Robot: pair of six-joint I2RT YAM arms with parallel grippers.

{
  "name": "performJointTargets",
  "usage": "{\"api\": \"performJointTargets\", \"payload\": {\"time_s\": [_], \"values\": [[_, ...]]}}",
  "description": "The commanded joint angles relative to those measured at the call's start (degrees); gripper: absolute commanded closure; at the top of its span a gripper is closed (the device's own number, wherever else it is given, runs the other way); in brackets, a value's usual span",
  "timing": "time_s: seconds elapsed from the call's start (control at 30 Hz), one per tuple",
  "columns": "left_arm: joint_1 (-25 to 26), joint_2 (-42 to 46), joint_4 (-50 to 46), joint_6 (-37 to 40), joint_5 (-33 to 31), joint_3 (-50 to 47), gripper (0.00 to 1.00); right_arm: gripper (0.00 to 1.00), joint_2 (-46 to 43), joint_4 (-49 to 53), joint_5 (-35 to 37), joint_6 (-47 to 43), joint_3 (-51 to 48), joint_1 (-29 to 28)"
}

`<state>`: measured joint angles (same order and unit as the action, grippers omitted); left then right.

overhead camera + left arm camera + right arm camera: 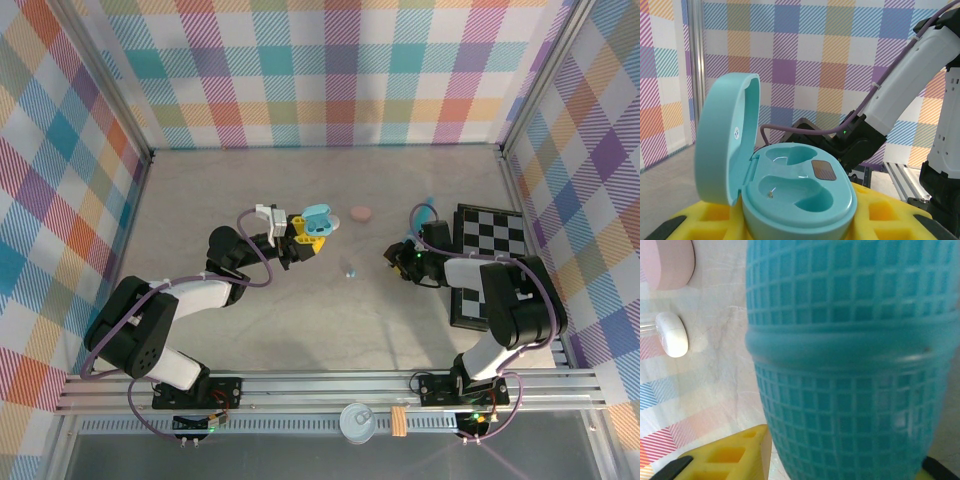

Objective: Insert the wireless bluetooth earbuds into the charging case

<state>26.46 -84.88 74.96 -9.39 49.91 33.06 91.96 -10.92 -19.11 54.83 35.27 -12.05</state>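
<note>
Left wrist view gives the clearest reading of progress: the charging case (pixel 795 195) is teal, its lid (pixel 725 145) swung up and back, and both moulded hollows inside are bare. No earbud is seated, so by my judgement the insertion itself is not yet begun; what is done is that the case is lifted and opened towards the other arm.

The left fingers (pixel 905 222) are yellow and closed narrowly on the base of the case, one on each side of it, holding it off the counter (pixel 300 330).

On the right wrist camera, a teal gridded thing (pixel 850 365) sits blurred and very close to the lens, between the yellow right fingers (pixel 735 455). I cannot tell how far they are parted, or whether they grip it or merely stand around it.

Beyond it a white round thing with a metal stem stands on the counter, apart from the fingers. From above, a small piece (pixel 349 268) rests between the two arms.

Farther out lies a shut pink case (pixel 361 214), just beyond the held case.
</note>
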Motion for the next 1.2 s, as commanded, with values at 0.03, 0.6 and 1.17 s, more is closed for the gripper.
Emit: {"api": "performJointTargets", "payload": {"time_s": [0.03,0.6,1.17], "values": [[-0.5,1.3,1.6,0.6,0.8,-0.1,0.65,0.64,0.9,-2.2,-0.7,-0.3,1.1,0.2],[-0.5,1.2,1.6,0.6,0.7,-0.2,0.65,0.73,4.9,-4.6,-1.9,0.7,2.4,0.2],[-0.6,0.5,1.7,0.9,0.2,-0.1,0.65,0.82,-4.4,5.1,2.7,-4.0,1.1,-2.3]]}}
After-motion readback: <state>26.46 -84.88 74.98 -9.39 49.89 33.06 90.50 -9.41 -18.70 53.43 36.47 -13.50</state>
